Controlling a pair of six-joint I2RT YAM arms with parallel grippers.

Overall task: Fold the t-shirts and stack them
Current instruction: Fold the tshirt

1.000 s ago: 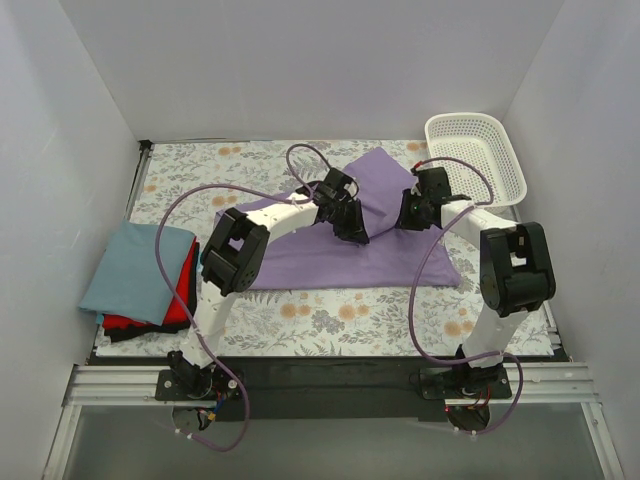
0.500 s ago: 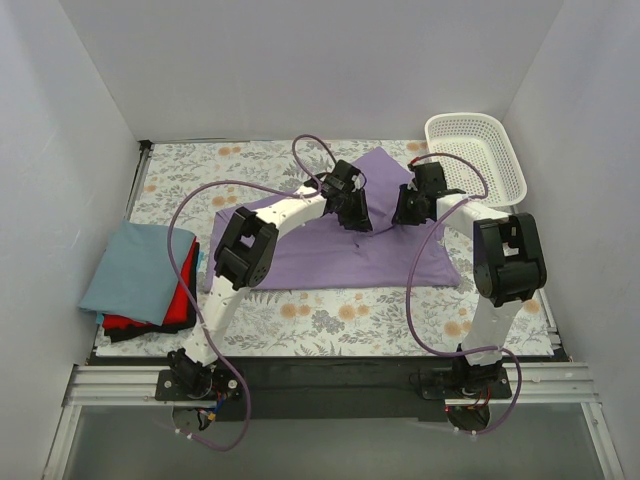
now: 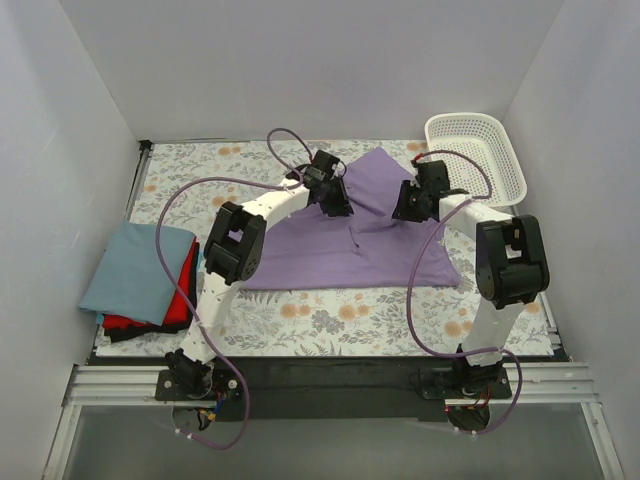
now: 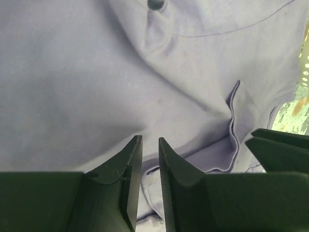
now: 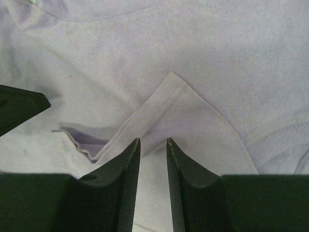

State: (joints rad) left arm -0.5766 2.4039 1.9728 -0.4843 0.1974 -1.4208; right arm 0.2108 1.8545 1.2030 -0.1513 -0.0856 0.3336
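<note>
The lilac-purple t-shirt [image 3: 330, 255] lies spread on the floral table cover [image 3: 200, 170], with its near part folded over toward the back. My left gripper [image 3: 340, 208] sits on its far middle part and my right gripper [image 3: 403, 212] on its far right part. In the left wrist view my left gripper [image 4: 150, 140] is closed to a narrow gap, with lilac cloth beneath the fingers. In the right wrist view my right gripper [image 5: 153, 141] is just short of a peaked hem corner of the shirt [image 5: 183, 106]. A folded stack sits at the left: the blue-grey shirt [image 3: 135, 270] on top, then red [image 3: 182, 295], then black [image 3: 125, 330].
A white mesh basket [image 3: 480, 150] stands at the back right corner, close to my right arm. White walls enclose the table on three sides. The folded stack overhangs the table's left edge.
The right gripper has stayed about where it was. The left gripper has moved back and left. The shirt now lies flatter.
</note>
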